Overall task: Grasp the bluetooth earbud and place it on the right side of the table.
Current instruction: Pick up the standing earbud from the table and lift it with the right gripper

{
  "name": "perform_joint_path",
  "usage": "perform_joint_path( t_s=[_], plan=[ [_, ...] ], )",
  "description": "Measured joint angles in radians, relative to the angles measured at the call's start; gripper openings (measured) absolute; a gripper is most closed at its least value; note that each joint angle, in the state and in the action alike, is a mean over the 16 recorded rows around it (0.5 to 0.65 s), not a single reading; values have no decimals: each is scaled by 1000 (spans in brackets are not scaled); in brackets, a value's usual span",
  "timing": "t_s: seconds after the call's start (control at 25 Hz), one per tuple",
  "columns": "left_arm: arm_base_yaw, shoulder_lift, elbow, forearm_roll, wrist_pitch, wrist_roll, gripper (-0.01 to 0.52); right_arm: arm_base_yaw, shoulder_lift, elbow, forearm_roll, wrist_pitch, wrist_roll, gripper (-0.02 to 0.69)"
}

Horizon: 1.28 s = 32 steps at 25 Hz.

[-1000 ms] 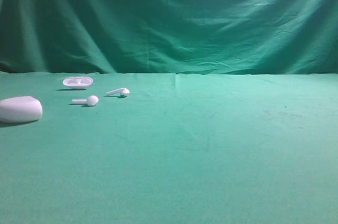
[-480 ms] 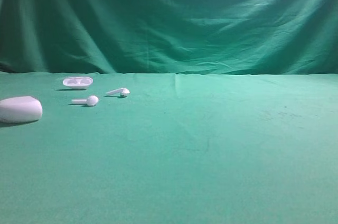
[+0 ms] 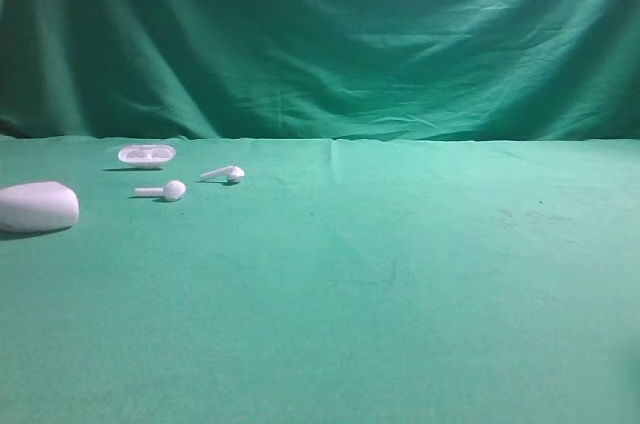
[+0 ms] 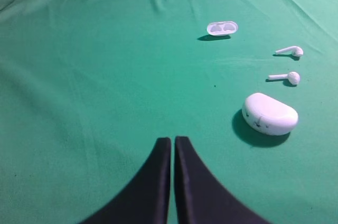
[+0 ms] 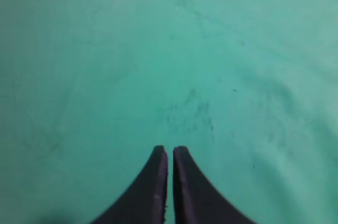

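Two white bluetooth earbuds lie on the green table (image 3: 400,274) at the far left: the nearer earbud (image 3: 164,190) and the farther earbud (image 3: 224,174). Both show in the left wrist view, the nearer earbud (image 4: 285,78) and the farther earbud (image 4: 290,51). My left gripper (image 4: 172,140) is shut and empty, well short and to the left of them. My right gripper (image 5: 170,150) is shut and empty over bare cloth. Neither gripper shows in the exterior view.
A shallow white oval tray (image 3: 146,154) lies behind the earbuds and shows in the left wrist view (image 4: 222,27). A larger white rounded shell (image 3: 38,207) sits at the left edge, also in the left wrist view (image 4: 269,113). A green backdrop (image 3: 320,34) hangs behind.
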Motion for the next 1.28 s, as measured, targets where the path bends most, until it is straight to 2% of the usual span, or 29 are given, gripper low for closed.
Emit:
perform_joint_path(
  t_s=[0.16,0.32,0.56,0.88,1.0,1.28],
  plan=[
    [0,0,0,0,0,0,0,94,191,-156,20,22,-75,13],
    [0,0,0,0,0,0,0,188,382,-329,14,28,-94,66],
    [0,0,0,0,0,0,0,275,654,-596,7,39,-116,221],
    [0,0,0,0,0,0,0,311,932,-872,7,36,-144,415],
    [0,0,0,0,0,0,0,314,1000,-933,8,17,-148,448],
    [0,0,0,0,0,0,0,315,1091,-1001,14,-48,-150,463]
  ],
)
